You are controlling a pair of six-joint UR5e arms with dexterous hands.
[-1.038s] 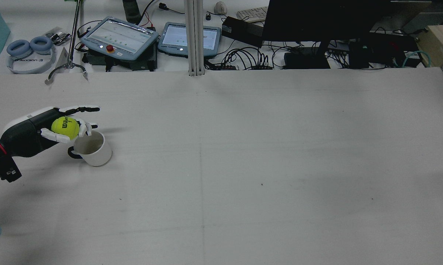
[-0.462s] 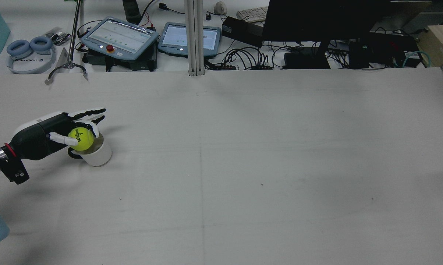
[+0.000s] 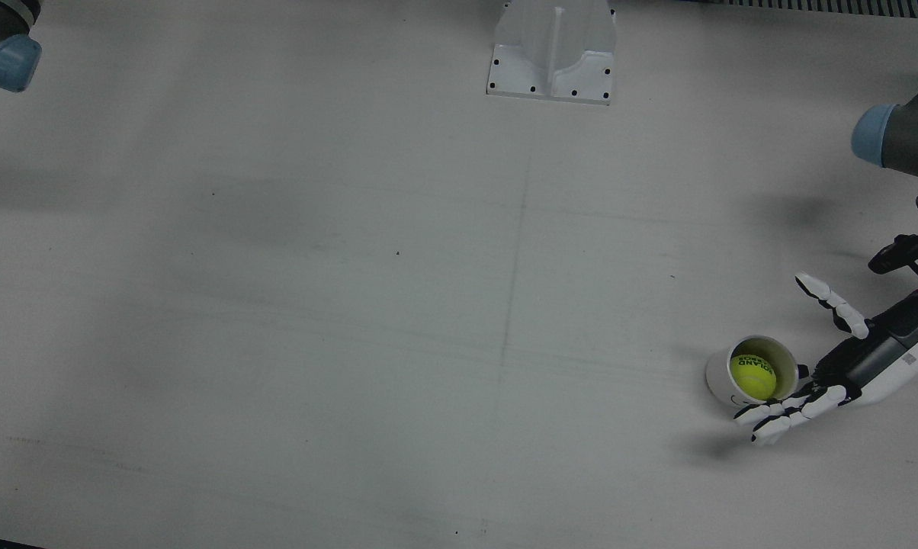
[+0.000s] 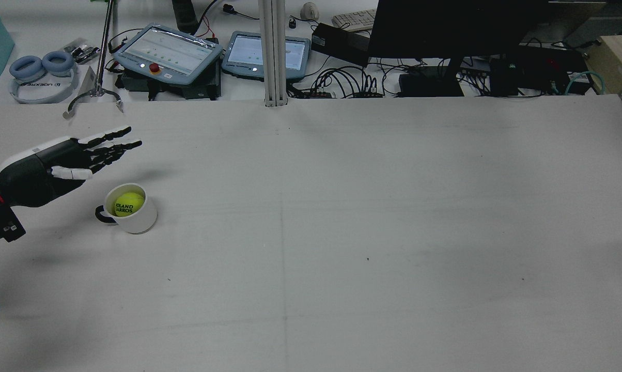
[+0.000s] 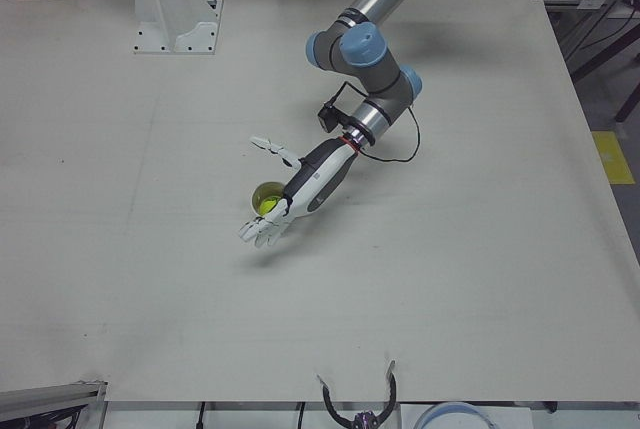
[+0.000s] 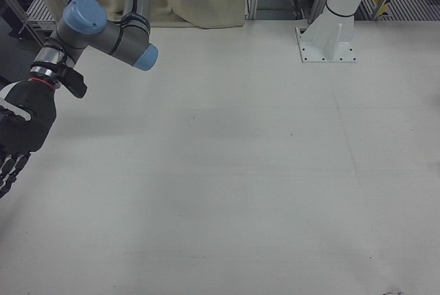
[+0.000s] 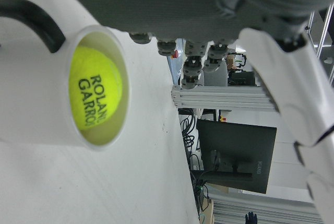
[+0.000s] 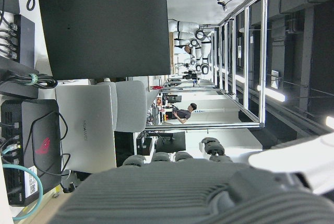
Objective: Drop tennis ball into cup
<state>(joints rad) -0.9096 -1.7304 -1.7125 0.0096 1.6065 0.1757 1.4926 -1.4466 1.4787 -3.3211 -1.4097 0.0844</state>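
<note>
A yellow tennis ball point(image 4: 128, 203) printed "Roland Garros" lies inside a white cup point(image 4: 139, 220) with a dark handle, standing upright at the table's left side. The front view shows the ball point(image 3: 752, 376) in the cup point(image 3: 717, 378), and so does the left hand view, with ball point(image 7: 96, 96) and cup point(image 7: 49, 130). My left hand point(image 4: 58, 164) is open and empty, fingers spread, raised just behind and left of the cup; it also shows in the front view point(image 3: 848, 360) and left-front view point(image 5: 300, 189). My right hand point(image 6: 24, 126) is held level at the table's right side, fingers extended, holding nothing.
A white post base point(image 3: 552, 49) is bolted at the table's robot-side edge. Beyond the far edge sit two tablets point(image 4: 169, 51), headphones point(image 4: 42, 67), a monitor point(image 4: 445, 26) and cables.
The left hand carried the ball over the cup, let it go, and the ball dropped inside. The hand has opened and lifted up and back to the left.
</note>
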